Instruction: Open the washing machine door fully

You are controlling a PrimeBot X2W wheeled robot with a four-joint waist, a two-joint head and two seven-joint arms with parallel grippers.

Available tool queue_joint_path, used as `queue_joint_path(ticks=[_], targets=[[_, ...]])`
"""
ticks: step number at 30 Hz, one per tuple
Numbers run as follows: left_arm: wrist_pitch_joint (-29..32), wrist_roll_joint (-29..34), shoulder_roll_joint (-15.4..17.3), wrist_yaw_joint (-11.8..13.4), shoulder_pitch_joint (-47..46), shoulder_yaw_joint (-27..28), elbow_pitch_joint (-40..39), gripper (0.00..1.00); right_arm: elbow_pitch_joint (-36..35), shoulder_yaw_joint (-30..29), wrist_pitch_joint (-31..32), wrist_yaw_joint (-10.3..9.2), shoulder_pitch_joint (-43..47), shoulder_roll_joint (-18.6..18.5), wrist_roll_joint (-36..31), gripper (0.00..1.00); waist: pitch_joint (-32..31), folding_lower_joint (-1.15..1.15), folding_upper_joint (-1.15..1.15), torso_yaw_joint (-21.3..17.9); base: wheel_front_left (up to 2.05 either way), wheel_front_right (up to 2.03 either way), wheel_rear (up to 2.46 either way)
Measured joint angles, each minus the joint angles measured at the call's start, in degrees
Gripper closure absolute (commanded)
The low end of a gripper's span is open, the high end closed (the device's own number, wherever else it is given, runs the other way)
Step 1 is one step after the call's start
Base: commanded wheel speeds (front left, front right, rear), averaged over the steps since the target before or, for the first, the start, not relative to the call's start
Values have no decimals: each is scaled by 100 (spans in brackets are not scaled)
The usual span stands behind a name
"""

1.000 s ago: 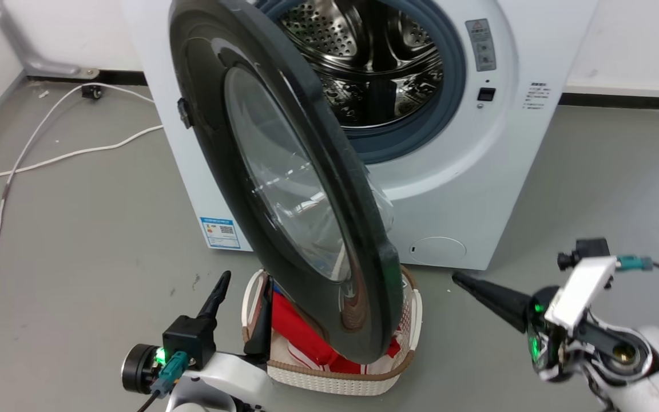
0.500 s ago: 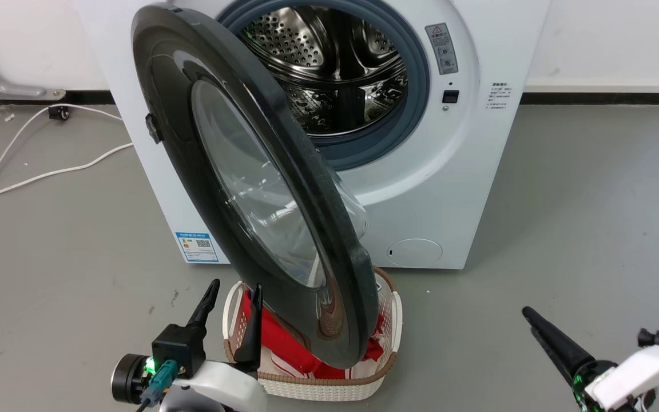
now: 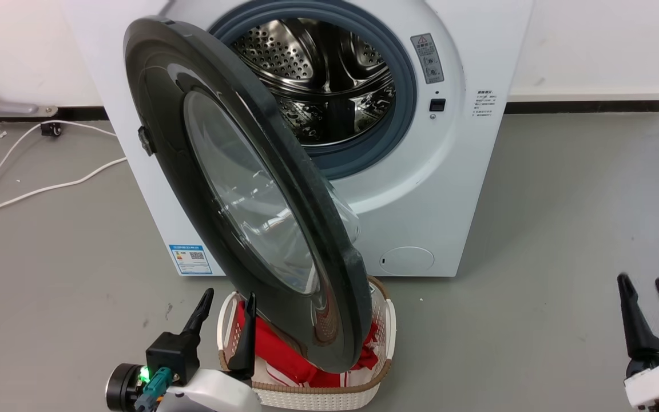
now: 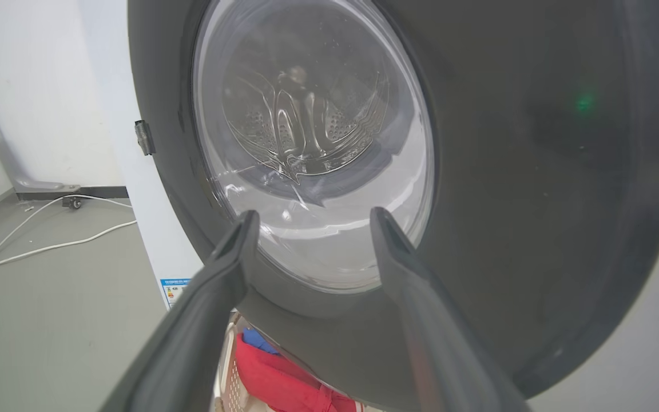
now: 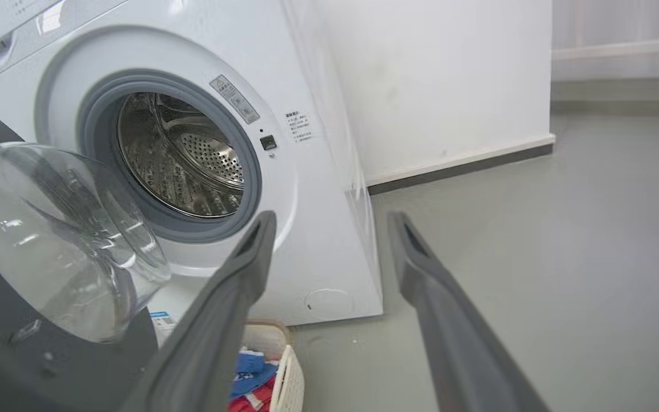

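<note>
Big white washing machine (image 3: 455, 189) up front, and the washing machine door (image 3: 158, 114) hangs about half swung out over a woven laundry basket (image 3: 389, 326). It's a rigid disc with a glossy black rim and slick bulging glass, so likely hefty but free on its hinge, and best pushed at the rim's free edge. The left gripper (image 3: 229, 294) sits low in front of the door's outer face with fingers spread and empty, while the right gripper (image 3: 642, 280), well apart, has its fingers parted and holds nothing.

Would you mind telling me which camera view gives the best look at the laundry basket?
The head view: the laundry basket shows most of its rim, with the washing machine door covering its middle. The left wrist view catches a strip below the door; the right wrist view, one corner.
</note>
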Motion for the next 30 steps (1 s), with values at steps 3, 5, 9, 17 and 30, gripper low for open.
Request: queue_joint_path(ticks=[3, 5, 9, 17, 30], targets=[[0, 0, 23, 5, 27, -8, -2, 0, -536, -768, -13, 1, 187, 548, -1440, 0, -32, 0, 0, -11, 0, 0, 0], [0, 0, 41, 8, 41, -15, 0, 0, -958, -1061, 115, 1, 436, 959, -2223, 0, -46, 0, 0, -11, 0, 0, 0], [2, -1, 64, 24, 55, -36, -4, 0, -1812, -1255, 664, 8, 868, 1561, -3292, 0, -75, 0, 0, -10, 0, 0, 0], [25, -2, 120, 80, 87, -54, -4, 0, -2487, -1183, 1140, 8, 1456, 2006, -3895, 0, -103, 0, 0, -2, 0, 0, 0], [54, -70, 183, 155, 85, -68, -71, 100, -2594, -1095, 1236, 8, 1434, 2115, -3971, 0, -8, 0, 0, 8, 0, 0, 0]])
